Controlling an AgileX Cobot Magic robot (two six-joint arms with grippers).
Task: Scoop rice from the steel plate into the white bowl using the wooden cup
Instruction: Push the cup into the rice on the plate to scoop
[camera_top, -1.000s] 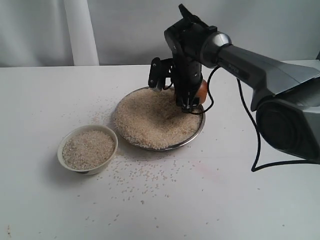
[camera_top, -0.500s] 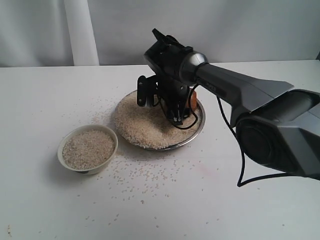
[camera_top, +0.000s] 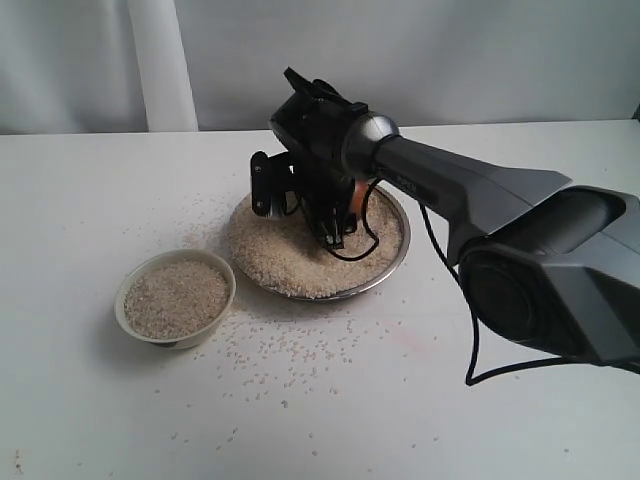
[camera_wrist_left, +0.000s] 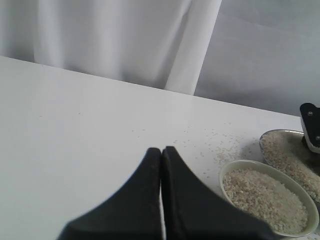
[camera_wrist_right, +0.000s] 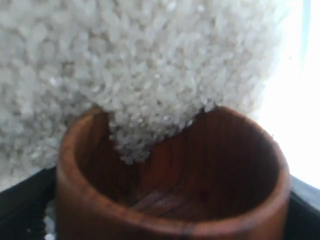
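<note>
The steel plate (camera_top: 392, 262) holds a wide heap of rice (camera_top: 285, 250) at the table's middle. My right gripper (camera_top: 335, 222) reaches down into the plate, shut on the wooden cup (camera_top: 356, 197), of which only an orange-brown patch shows behind the fingers. In the right wrist view the wooden cup (camera_wrist_right: 170, 210) lies tilted with its mouth pushed into the rice (camera_wrist_right: 125, 65), and grains spill over its rim. The white bowl (camera_top: 122, 300), full of rice, stands left of the plate. My left gripper (camera_wrist_left: 161, 152) is shut and empty above bare table, beside the white bowl (camera_wrist_left: 235, 167).
Loose grains lie scattered on the white table (camera_top: 300, 360) in front of the bowl and plate and behind them at the left. A black cable (camera_top: 470, 330) hangs from the right arm. White curtain and wall close off the back.
My right gripper has swept the cup leftward across the plate, from its right rim to about its middle, ploughing into the rice. The bowl has not moved.
</note>
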